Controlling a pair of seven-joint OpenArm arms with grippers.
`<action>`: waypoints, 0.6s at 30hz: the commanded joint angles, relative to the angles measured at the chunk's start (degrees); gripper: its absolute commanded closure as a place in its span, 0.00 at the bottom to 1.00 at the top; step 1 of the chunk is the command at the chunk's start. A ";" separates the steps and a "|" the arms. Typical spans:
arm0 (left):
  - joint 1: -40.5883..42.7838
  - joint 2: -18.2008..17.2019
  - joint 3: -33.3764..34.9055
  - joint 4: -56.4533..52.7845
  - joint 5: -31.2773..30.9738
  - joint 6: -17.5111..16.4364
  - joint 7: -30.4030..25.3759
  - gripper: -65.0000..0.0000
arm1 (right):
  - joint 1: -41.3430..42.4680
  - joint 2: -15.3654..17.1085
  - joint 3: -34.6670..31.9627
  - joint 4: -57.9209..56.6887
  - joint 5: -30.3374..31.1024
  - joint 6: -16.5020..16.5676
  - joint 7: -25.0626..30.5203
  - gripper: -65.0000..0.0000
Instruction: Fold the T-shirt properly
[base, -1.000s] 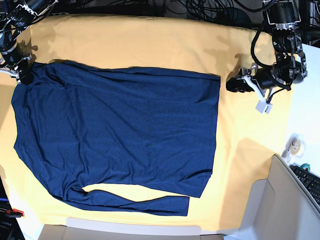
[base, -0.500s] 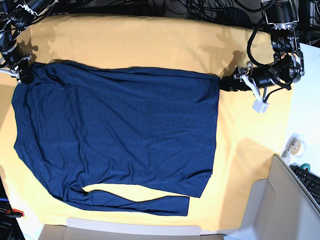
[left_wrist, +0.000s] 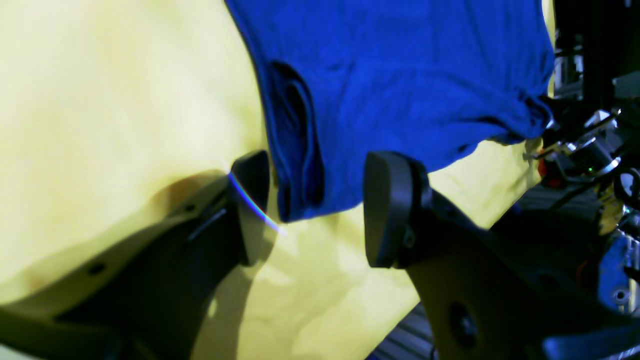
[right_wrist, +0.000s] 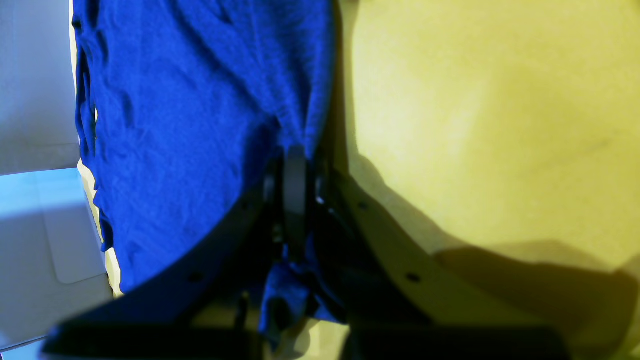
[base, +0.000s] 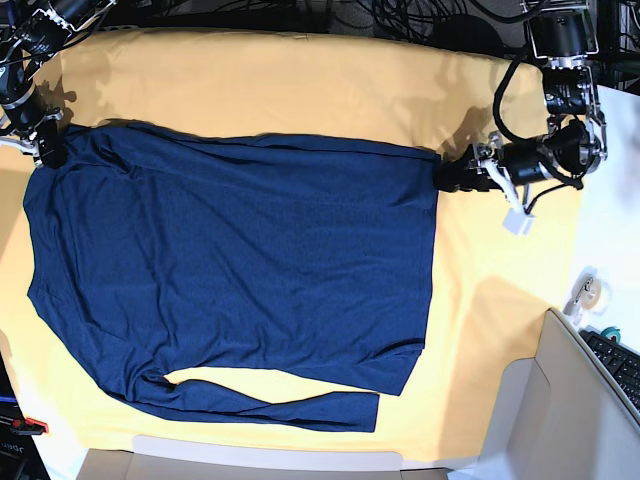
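T-shirt (base: 230, 270): we found it spread flat on the yellow tabletop (base: 300, 80). Left pincer (left_wrist: 315, 205): jaws apart, straddling its corner. Right pincer (right_wrist: 295, 200): clamped on its edge.

You're looking at what seems to be a robotics lab or test bench: a surface (base: 300, 90) draped in yellow-orange cloth, with black robot arms at its left and right. A computer keyboard (base: 620, 365) sits at one corner.
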 joint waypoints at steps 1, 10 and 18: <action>-0.29 -0.65 0.73 -0.86 -1.02 -0.22 0.28 0.53 | -0.24 0.19 0.02 0.14 -0.02 -0.61 -1.21 1.00; -1.35 -0.65 4.87 -2.18 -1.02 -0.13 -2.71 0.54 | -1.03 0.19 0.02 0.32 -0.02 -0.52 -1.21 1.00; -1.35 -0.56 4.87 -2.18 -1.28 -0.13 -2.71 0.82 | -1.12 0.19 0.02 0.32 -0.02 -0.52 -1.29 1.00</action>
